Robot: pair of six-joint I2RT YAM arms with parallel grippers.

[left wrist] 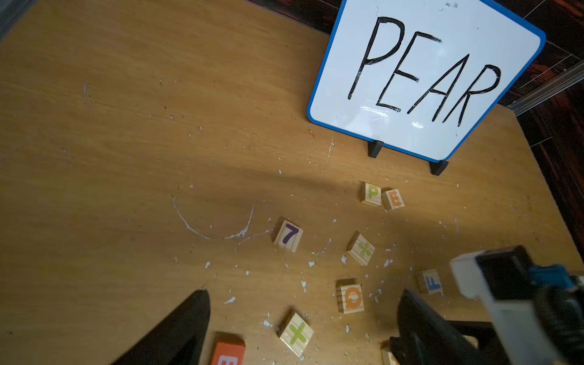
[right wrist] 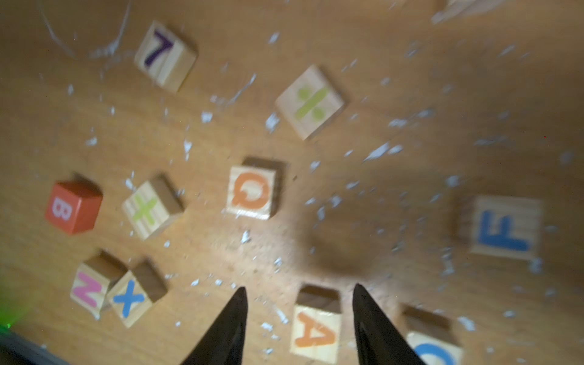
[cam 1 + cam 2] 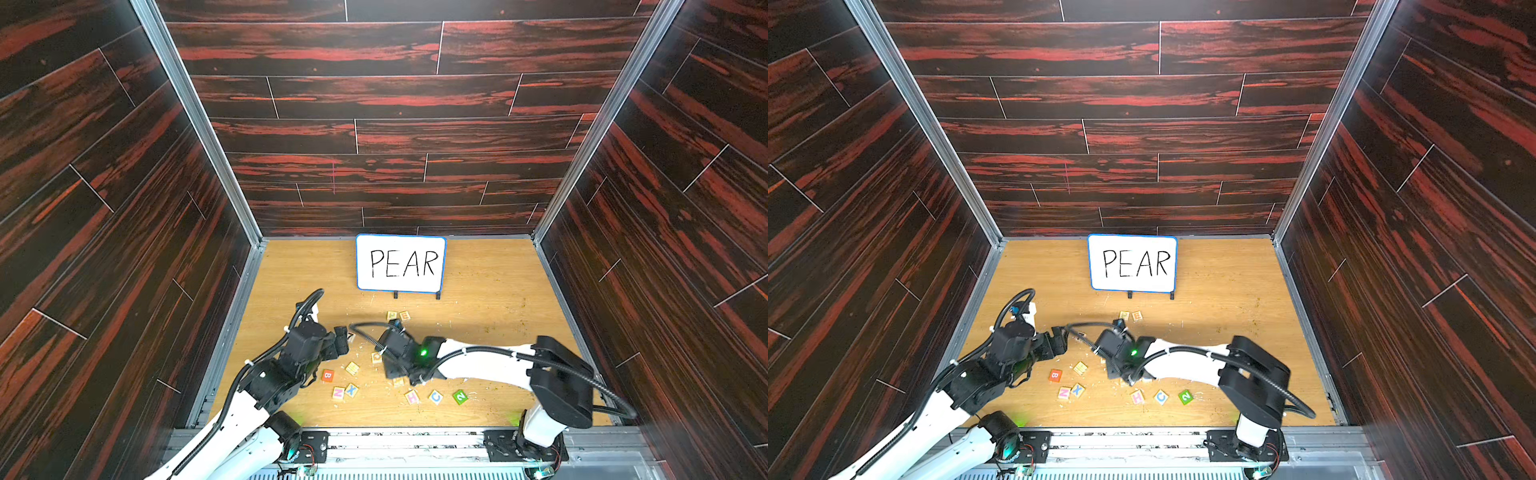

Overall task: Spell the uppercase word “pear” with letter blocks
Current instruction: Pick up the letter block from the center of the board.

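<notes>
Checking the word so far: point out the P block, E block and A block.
P block [image 1: 373, 192]: left wrist view, on the lettered face.
E block [image 1: 393, 199]: left wrist view, on the lettered face.
A block [image 2: 316, 328]: right wrist view, on the lettered face.

Both top views are sharp and evenly lit. The dark wall panels bow outward at the frame edges, wide-lens stretch. The desk is bright, with soft shadows. Left wrist view is dimmer but mostly in focus, with a broad soft shadow across the desk and glare streaks low on the whiteboard. Right wrist view is smeared by motion blur, F block worst. A dark shadow patch sits ahead of the right gripper, and green glow bleeds in at one edge.
</notes>
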